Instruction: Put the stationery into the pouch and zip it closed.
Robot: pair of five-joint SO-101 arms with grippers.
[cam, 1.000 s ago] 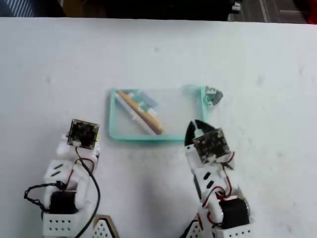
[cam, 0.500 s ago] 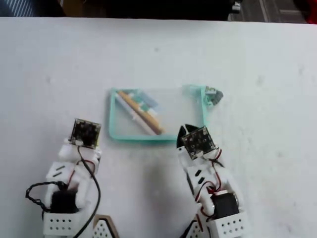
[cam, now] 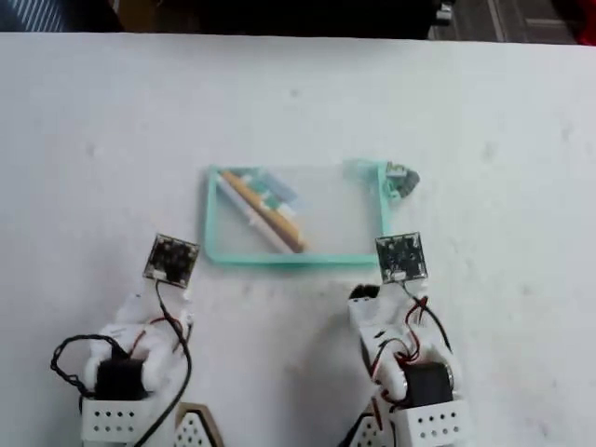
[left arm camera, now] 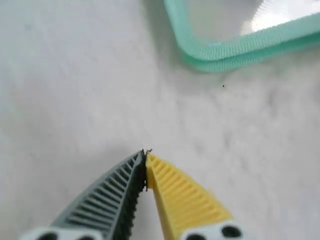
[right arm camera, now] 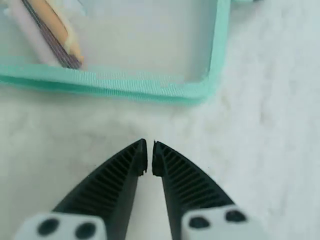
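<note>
Pinched shut, empty: left gripper (left arm camera: 145, 156), right gripper (right arm camera: 149, 146). Just ahead of both, pouch (cam: 296, 262) with stationery (cam: 265, 209) inside. Beyond right tips, zipper pull (cam: 402, 180): risk of spillage from a zip left short.

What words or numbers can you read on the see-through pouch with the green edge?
None can be read.
The clear plastic pouch with the mint-green fabric edge shows no lettering.
Any print on the orange and white stationery sticks inside it is too blurred to read.
</note>
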